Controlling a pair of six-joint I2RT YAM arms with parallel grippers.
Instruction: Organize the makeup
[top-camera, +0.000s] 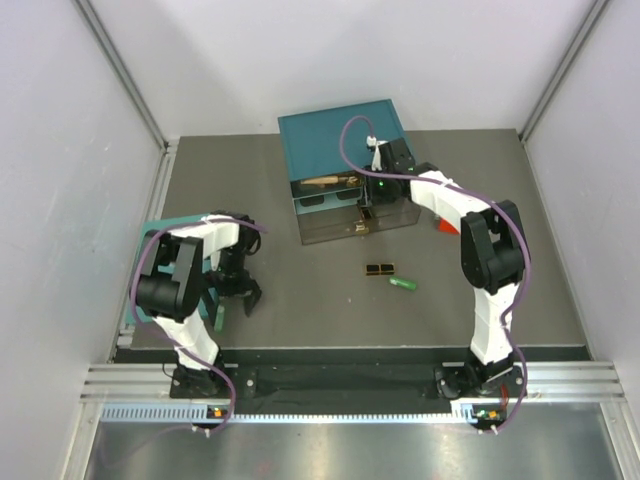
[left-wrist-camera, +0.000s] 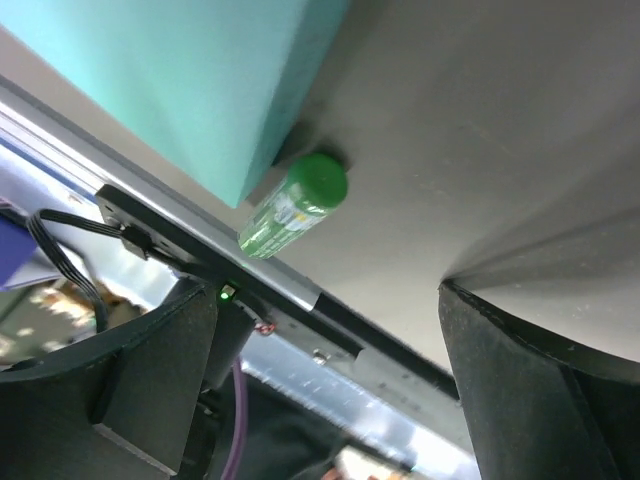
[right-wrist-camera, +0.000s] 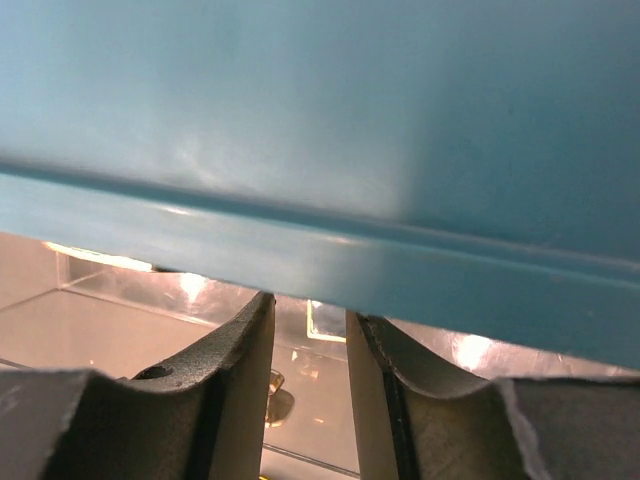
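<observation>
A green stick (top-camera: 218, 318) lies beside the flat teal panel (top-camera: 148, 262). In the left wrist view the stick (left-wrist-camera: 294, 206) rests just ahead of my left gripper (left-wrist-camera: 325, 295), which hangs open and empty over it (top-camera: 240, 298). A black-and-gold case (top-camera: 379, 270) and a second green stick (top-camera: 403, 284) lie mid-table. My right gripper (top-camera: 368, 203) is at the front of the clear organizer box with a teal lid (top-camera: 340, 135). Its jaws (right-wrist-camera: 308, 305) stand a narrow gap apart under the lid's rim (right-wrist-camera: 320, 250), with nothing between them. A tan item (top-camera: 322, 181) lies inside the box.
A small red cube (top-camera: 446, 226) sits right of the box, partly hidden by the right arm. The teal panel's corner (left-wrist-camera: 200, 80) is close to the left gripper. The table's front rail (left-wrist-camera: 300, 300) runs just below the left fingers.
</observation>
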